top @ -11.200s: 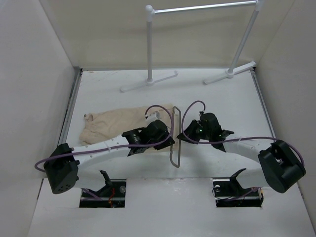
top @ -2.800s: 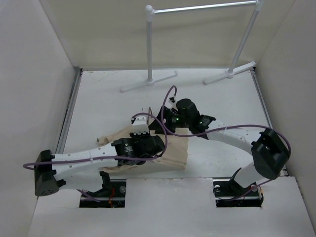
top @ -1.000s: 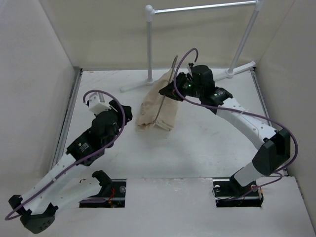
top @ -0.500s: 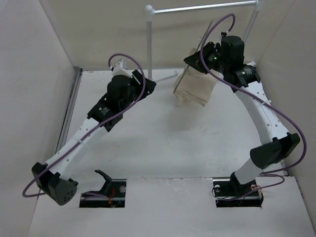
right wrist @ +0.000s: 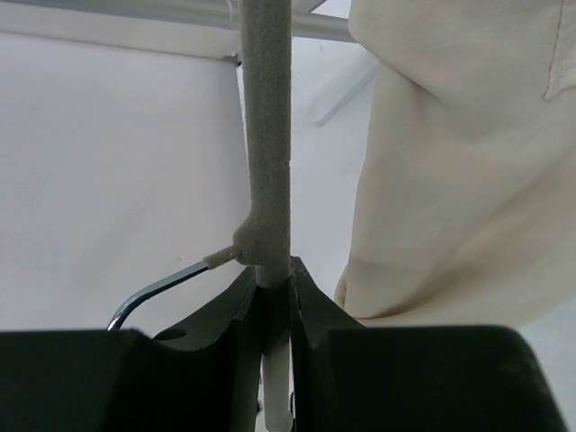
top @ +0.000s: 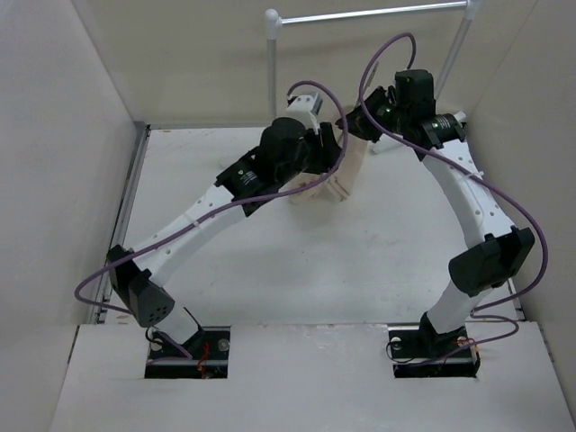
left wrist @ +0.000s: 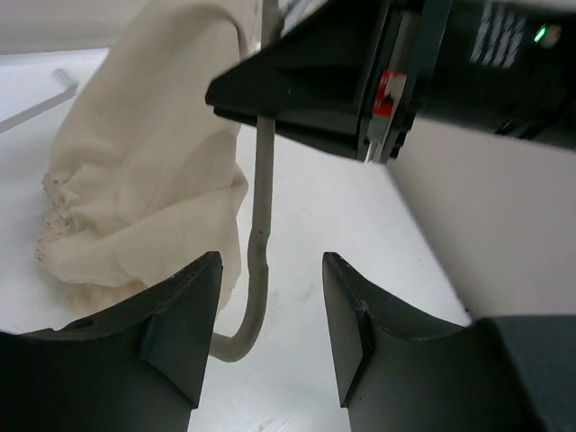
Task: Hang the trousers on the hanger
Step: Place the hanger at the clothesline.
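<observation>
The beige trousers (top: 346, 171) hang folded over the hanger, in the air over the back of the table. My right gripper (top: 367, 121) is shut on the hanger's grey padded rod (right wrist: 268, 171) just below its metal hook (right wrist: 157, 295). The trousers (right wrist: 450, 153) drape to the right of the rod. My left gripper (top: 326, 151) is open and empty beside the hanging cloth. In the left wrist view its gripper (left wrist: 270, 333) has the hanger's curved corner (left wrist: 256, 270) between the open fingers without touching it. The trousers (left wrist: 144, 180) hang at the left.
The white garment rack's bar (top: 369, 15) runs across the back above both grippers, with its post (top: 272, 72) at the left. The bar also shows in the right wrist view (right wrist: 162, 11). Beige walls close in the table on three sides.
My right gripper lifted the hanger with the trousers off the table to the back under the rack. My left arm swung up and to the right and now reaches the hanging trousers.
</observation>
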